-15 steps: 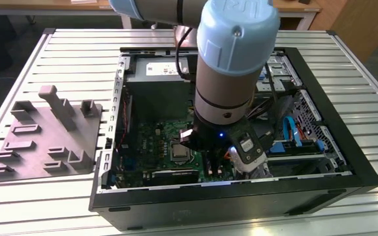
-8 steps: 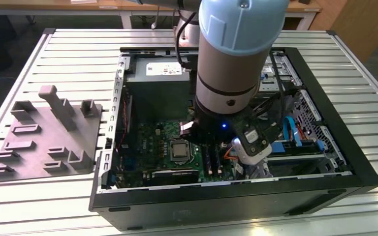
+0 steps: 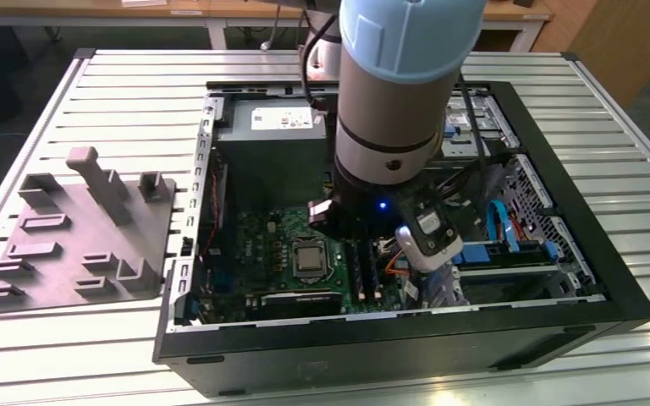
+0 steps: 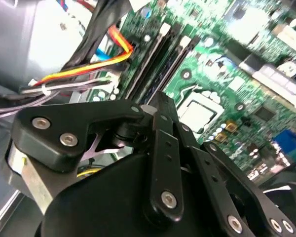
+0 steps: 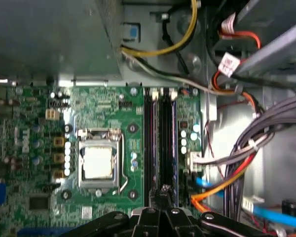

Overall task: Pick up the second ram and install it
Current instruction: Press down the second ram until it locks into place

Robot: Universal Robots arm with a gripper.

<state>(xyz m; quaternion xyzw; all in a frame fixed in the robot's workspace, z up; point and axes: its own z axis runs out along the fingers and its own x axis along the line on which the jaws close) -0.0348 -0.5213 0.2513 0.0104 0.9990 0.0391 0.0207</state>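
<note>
Gripper: the gripper [image 5: 164, 190] is low inside the computer case [image 3: 630, 288], fingers drawn together, their tips right over the memory slots [image 5: 160, 143]; nothing visibly held.

Second ram: it appears to sit in the slots beside the processor socket [image 5: 97, 162]; I cannot tell if it is fully seated.

Risk, pressing: an off-centre push could leave the stick tilted, one end unlatched.

Risk, cables: the orange cable [image 5: 222, 190] lies near the fingers and could snag.

Tray: the grey tray [image 3: 71, 241] stands outside the case, well apart.

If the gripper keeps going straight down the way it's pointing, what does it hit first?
Most likely the RAM slots on the motherboard; the gripper hangs right over them, though depth is unclear.
</note>
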